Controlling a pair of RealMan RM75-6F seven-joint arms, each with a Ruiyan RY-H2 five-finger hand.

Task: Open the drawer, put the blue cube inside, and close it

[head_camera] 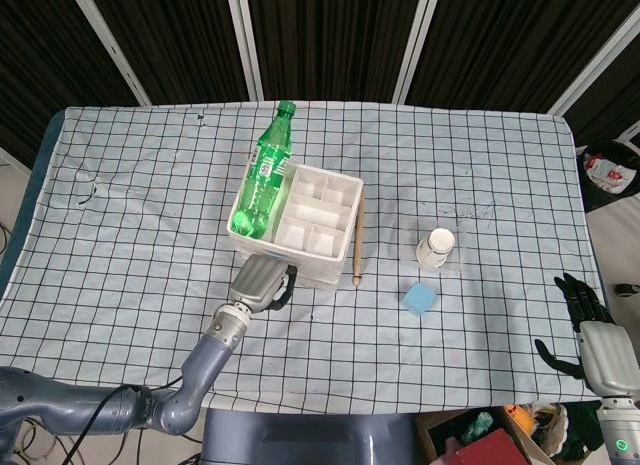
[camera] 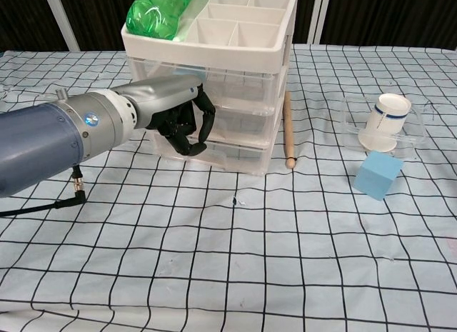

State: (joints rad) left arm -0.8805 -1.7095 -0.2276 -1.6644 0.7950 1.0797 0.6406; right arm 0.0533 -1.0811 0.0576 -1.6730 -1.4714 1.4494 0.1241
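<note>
- The left robot hand [camera: 178,118] is against the front of the clear drawer [camera: 235,107] of the white drawer unit [head_camera: 300,230]; its dark fingers [camera: 193,132] are curled inward with nothing visible in them, so it reads as clenched.
- The drawer front sits flush with the unit's frame.
- The blue cube [camera: 378,175] lies on the checked bench [head_camera: 140,235], to the right of the unit and well apart from it, just in front of the white paper cup [camera: 384,121].
- The cup stands in a shallow clear tray [camera: 421,121].
- A green bottle [head_camera: 262,175] lies in the unit's top tray, neck pointing away from the robot.
- A wooden stick [head_camera: 357,240] lies on the bench just beside the unit's right side.
- The right robot hand [head_camera: 585,330] hangs at the bench's right edge, fingers apart, released and holding nothing.
</note>
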